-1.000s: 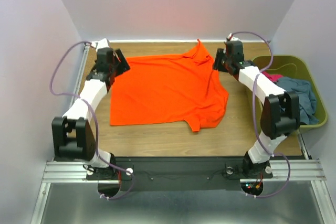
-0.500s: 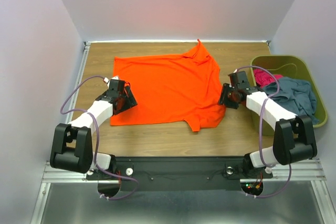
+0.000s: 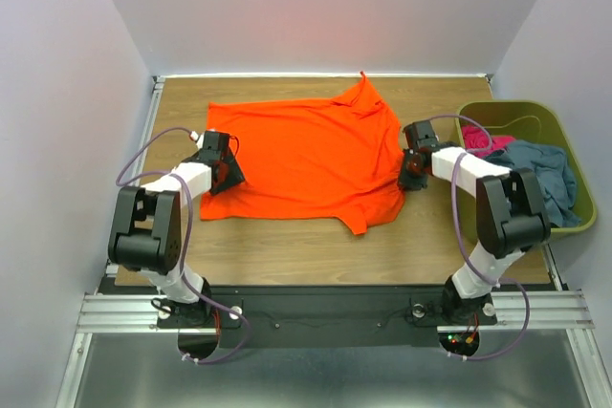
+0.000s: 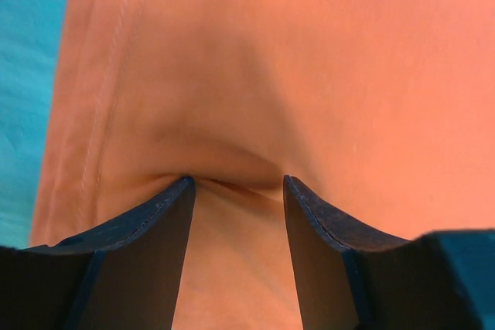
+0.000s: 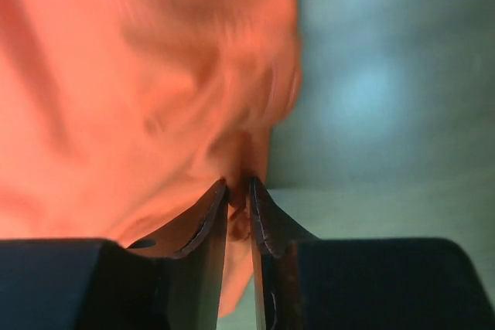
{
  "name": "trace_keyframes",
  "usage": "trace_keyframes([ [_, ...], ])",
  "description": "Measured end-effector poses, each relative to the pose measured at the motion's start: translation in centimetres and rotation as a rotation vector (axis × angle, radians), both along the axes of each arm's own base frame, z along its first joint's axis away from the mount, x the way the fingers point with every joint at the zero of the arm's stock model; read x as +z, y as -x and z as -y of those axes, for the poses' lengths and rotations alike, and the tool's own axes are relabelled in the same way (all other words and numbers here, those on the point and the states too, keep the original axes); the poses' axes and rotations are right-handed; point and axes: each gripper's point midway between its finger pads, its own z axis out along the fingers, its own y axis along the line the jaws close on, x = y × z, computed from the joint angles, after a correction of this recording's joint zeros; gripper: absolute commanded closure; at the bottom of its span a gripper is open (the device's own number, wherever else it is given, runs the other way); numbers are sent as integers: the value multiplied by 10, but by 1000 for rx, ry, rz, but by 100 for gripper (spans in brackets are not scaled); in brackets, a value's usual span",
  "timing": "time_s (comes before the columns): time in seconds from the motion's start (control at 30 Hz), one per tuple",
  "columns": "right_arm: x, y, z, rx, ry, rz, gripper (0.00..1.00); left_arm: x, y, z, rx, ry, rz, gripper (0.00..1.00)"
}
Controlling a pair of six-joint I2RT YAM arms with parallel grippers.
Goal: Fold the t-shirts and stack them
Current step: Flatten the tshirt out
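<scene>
— What is on the table (image 3: 287, 246)?

— An orange t-shirt (image 3: 306, 155) lies spread across the wooden top, its collar toward the right and one sleeve poking out at the near edge. Both arms reach in low from either side.

— And the left gripper (image 4: 236, 183)?

— It sits on the shirt's left edge, near the lower corner. From its wrist camera the two dark fingers (image 4: 139, 229) stand apart with orange cloth bunched up between the tips, a fold rising in the gap. The jaws are not closed, and I cannot say they have a real hold; the cloth is only puckered between them.

— The right gripper (image 5: 238, 191)?

— At the shirt's right edge, beside the sleeve. Its wrist view is blurred, but the fingers are drawn nearly together with a thin pinch of orange fabric caught between them. It looks clamped on the shirt.

— The other shirts?

— A slate blue-grey t-shirt (image 3: 545, 174) and a magenta-pink t-shirt (image 3: 483, 140) lie crumpled in the olive-green tub (image 3: 564, 136) at the right of the table, the grey one draped over much of the pink.
</scene>
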Motion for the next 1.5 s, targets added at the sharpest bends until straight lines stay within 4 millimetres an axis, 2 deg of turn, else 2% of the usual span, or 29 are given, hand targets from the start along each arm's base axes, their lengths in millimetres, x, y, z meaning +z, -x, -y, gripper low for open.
trace_keyframes([
  [0.13, 3, -32, 1, -13, 37, 26, 77, 1, -28, -11, 22, -15, 9, 37],
  [0.2, 7, -54, -1, -17, 45, 56, 69, 3, -37, -14, 22, -23, 13, 30],
  [0.23, 11, -61, -2, -18, 44, 69, 62, 5, -40, -15, 20, -26, 16, 27],
  [0.27, 13, -65, -3, -18, 42, 78, 58, 7, -42, -18, 23, -31, 21, 22],
  [0.37, 29, -72, -5, -11, 28, 120, 48, 17, -40, -22, 31, -47, 37, 18],
  [0.5, 48, -61, -5, -6, 9, 164, 37, 46, -20, -33, 75, -73, 108, 17],
  [0.6, 55, -36, -2, -3, -1, 173, 30, 59, 2, -41, 114, -87, 150, 17],
  [0.67, 57, -18, 1, -1, -10, 168, 27, 52, 15, -47, 137, -105, 134, 18],
  [0.83, 54, -1, -1, 9, -34, 158, 26, 21, 41, -58, 166, -151, 20, 26],
  [1.1, 50, 6, -7, 29, -70, 134, 27, 0, 48, -66, 182, -179, -56, 33],
  [1.27, 46, 11, -12, 43, -91, 116, 34, -6, 50, -66, 181, -182, -72, 36],
  [1.37, 45, 13, -16, 55, -112, 104, 37, -6, 49, -66, 182, -180, -68, 43],
  [1.47, 42, 15, -21, 68, -137, 89, 40, -7, 47, -65, 179, -175, -63, 55],
  [1.5, 39, 16, -23, 74, -148, 76, 40, -7, 46, -65, 178, -173, -60, 62],
])
